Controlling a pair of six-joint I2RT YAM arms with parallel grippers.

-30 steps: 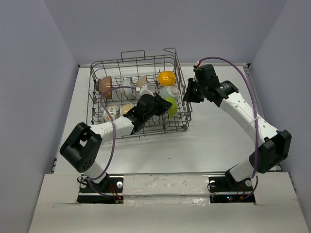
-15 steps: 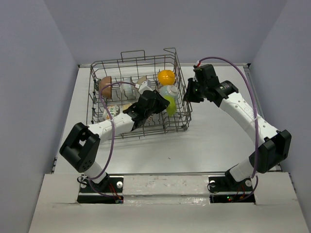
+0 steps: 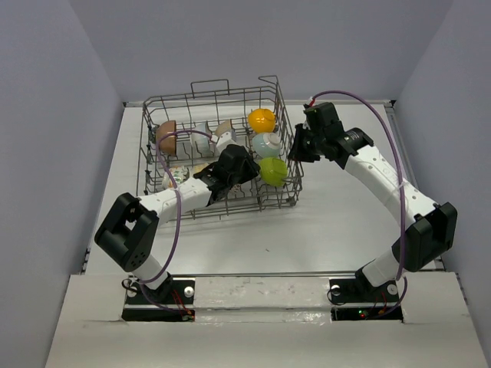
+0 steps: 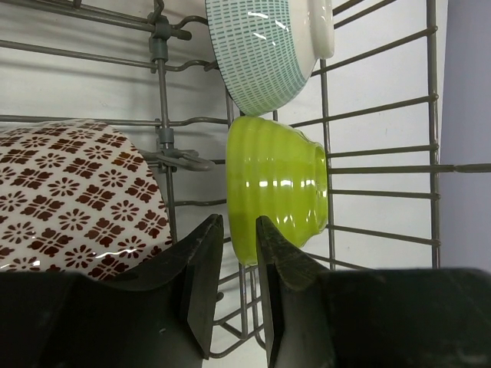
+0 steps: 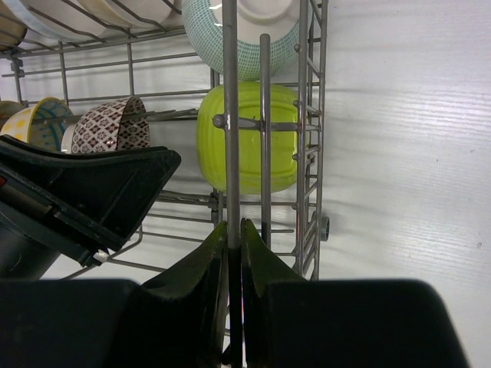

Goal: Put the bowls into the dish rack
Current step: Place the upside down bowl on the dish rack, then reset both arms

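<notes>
The grey wire dish rack [image 3: 143, 153] holds several bowls on edge: brown [image 3: 167, 136], orange-yellow [image 3: 261, 120], pale teal [image 3: 266, 143] and green [image 3: 272, 170]. My left gripper [image 3: 239, 165] is inside the rack. In the left wrist view its jaws [image 4: 236, 230] stand narrowly apart and empty, just short of the green bowl [image 4: 276, 188], which sits between tines below the teal bowl [image 4: 261, 46]. My right gripper [image 3: 298, 146] is at the rack's right wall. In the right wrist view it [image 5: 235, 230] is shut on an upright rack wire [image 5: 229, 115].
A brown floral bowl [image 4: 77, 192] stands left of the green one, and it also shows in the right wrist view [image 5: 115, 126] beside a yellow-rimmed bowl [image 5: 31, 123]. The white table [image 3: 345, 222] extends right of and in front of the rack.
My left gripper has let go of the green bowl, which now rests against the rack's right side, and has drawn back a little to the left. The right gripper still holds the rack wall.
</notes>
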